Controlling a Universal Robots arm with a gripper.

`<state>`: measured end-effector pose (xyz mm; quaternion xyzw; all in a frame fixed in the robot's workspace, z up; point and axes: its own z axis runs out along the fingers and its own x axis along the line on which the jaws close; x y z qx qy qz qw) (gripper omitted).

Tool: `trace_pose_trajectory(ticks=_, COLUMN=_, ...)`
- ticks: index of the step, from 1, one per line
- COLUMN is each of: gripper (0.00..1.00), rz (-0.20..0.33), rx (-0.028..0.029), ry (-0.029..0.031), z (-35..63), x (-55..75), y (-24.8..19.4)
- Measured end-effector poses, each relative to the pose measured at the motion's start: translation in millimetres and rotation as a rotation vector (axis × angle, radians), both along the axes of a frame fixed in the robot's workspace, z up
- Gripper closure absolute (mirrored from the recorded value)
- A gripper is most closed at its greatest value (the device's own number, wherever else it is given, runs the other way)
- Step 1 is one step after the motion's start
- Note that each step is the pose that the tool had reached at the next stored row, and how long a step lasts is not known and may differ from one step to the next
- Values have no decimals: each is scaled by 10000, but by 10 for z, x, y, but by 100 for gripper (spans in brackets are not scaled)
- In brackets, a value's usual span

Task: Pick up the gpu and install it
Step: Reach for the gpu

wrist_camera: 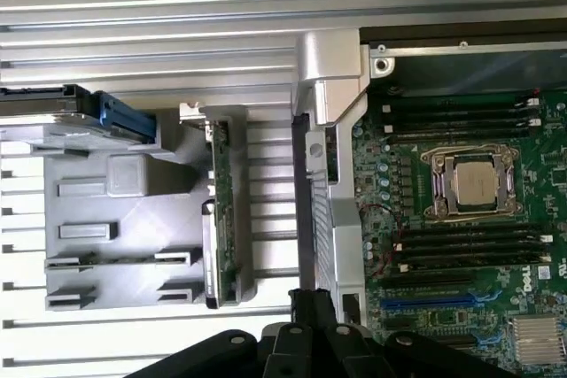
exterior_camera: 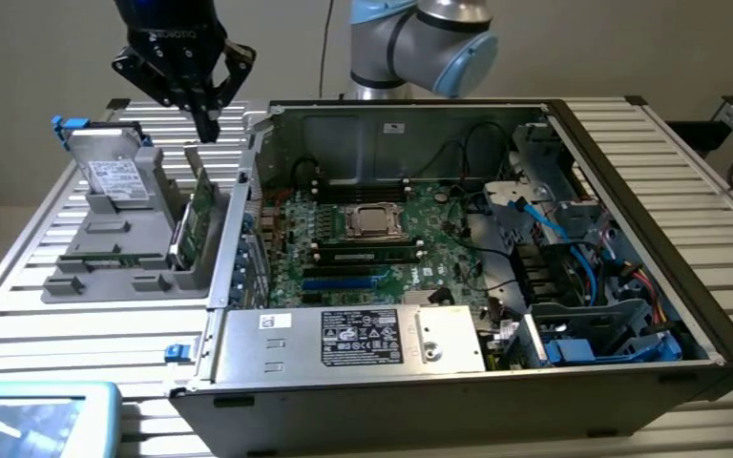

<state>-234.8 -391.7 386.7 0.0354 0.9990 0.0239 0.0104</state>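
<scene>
The gpu (exterior_camera: pixel 194 221) stands on edge in a slot on the right side of a grey holder (exterior_camera: pixel 112 258), green board facing the exterior view's right. In the wrist view the gpu (wrist_camera: pixel 221 219) is seen edge-on, with its metal bracket end on the holder (wrist_camera: pixel 106 219). My gripper (exterior_camera: pixel 206 122) hangs in the air above and slightly behind the card, fingers together and holding nothing. The wrist view puts the gripper (wrist_camera: pixel 312 305) over the edge of the case wall (wrist_camera: pixel 330 219).
An open computer case (exterior_camera: pixel 621 191) lies on the slatted table (exterior_camera: pixel 73 334), with motherboard (exterior_camera: pixel 366 239), CPU socket (wrist_camera: pixel 469 181) and power supply (exterior_camera: pixel 354 339) exposed. A silver hard drive (exterior_camera: pixel 115 176) with blue tabs stands in the holder's far side. A tablet (exterior_camera: pixel 30 420) lies at the front corner.
</scene>
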Motion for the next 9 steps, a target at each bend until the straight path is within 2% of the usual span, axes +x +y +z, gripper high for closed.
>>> trace_pose_trajectory(ticks=4, gripper=88, rz=-1, rx=-4, ry=-2, z=-37, x=-172, y=44)
trace_pose_trajectory(ticks=9, gripper=88, rz=0, rx=-7, ry=1, z=-86, x=-330, y=149)
